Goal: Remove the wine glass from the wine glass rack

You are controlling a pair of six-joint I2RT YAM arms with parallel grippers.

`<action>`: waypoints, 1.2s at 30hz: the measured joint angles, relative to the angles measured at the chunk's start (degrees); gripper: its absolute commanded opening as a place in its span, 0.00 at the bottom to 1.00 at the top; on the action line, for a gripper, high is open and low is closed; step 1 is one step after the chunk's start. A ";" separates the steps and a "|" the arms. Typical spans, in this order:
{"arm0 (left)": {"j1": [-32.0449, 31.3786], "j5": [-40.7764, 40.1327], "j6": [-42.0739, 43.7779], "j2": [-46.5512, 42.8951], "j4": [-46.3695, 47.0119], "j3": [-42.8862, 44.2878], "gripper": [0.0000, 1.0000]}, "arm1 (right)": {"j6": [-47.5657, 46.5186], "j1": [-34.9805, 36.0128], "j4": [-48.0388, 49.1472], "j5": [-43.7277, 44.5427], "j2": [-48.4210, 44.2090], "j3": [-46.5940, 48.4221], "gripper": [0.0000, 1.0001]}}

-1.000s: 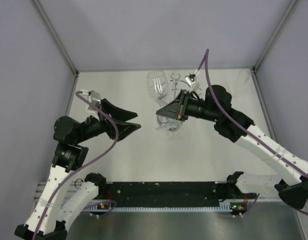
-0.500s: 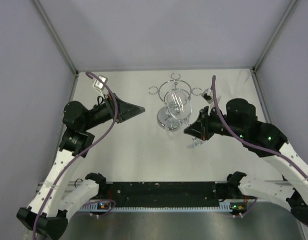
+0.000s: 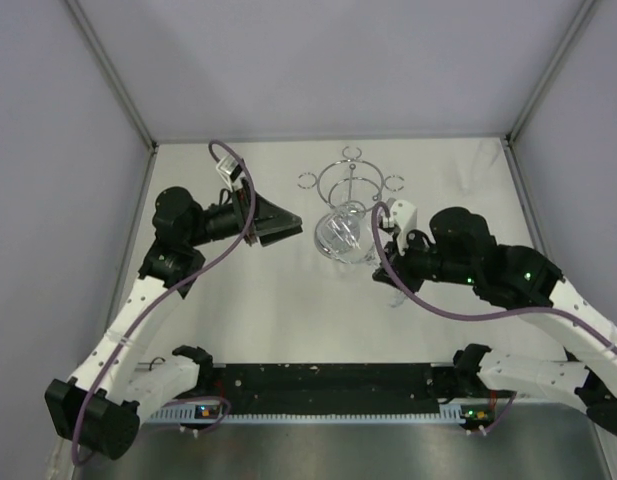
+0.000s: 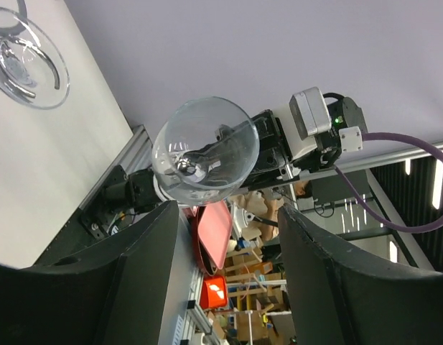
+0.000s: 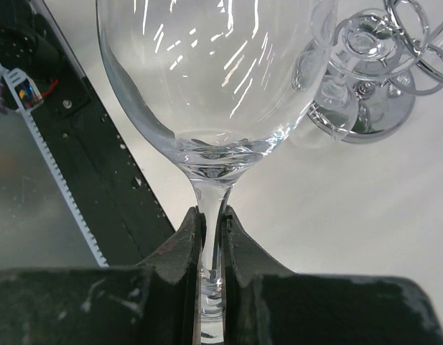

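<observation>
One wine glass point(image 5: 214, 86) — stem pinched in right gripper point(image 5: 211, 226).

The clear, smooth wine glass point(image 5: 214, 72) is glossy, its bowl streaked with bright reflections. Its thin stem sits between the matt black plastic fingers point(image 5: 171, 259) of the right hand point(image 5: 212, 223), whose faces look scuffed and dusty. Just beside the glass, the shiny chrome wire rack point(image 5: 372, 115) has a mirror-polished round metal base and polished wire rings. The desk point(image 3: 238, 300) under the rack is a smooth, matt off-white sheet. Left of the rack, the left hand point(image 4: 228, 208) has dull black plastic fingers too. On either side of the rack, the arm shells point(image 3: 568, 322) are smooth white plastic with a slight sheen, and the purple cables point(image 3: 188, 310) look smooth and rubbery.
</observation>
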 measured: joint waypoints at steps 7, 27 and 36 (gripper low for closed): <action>0.00 2.47 1.81 0.28 -1.68 -0.72 0.63 | -4.79 1.14 -2.75 0.48 3.50 2.73 0.00; 0.04 4.20 6.49 0.74 -5.86 -2.67 0.62 | -9.03 7.30 -4.76 2.78 6.73 9.49 0.00; 0.00 4.11 8.44 1.16 -7.02 -2.64 0.62 | -9.05 7.30 -8.07 3.54 3.41 9.46 0.00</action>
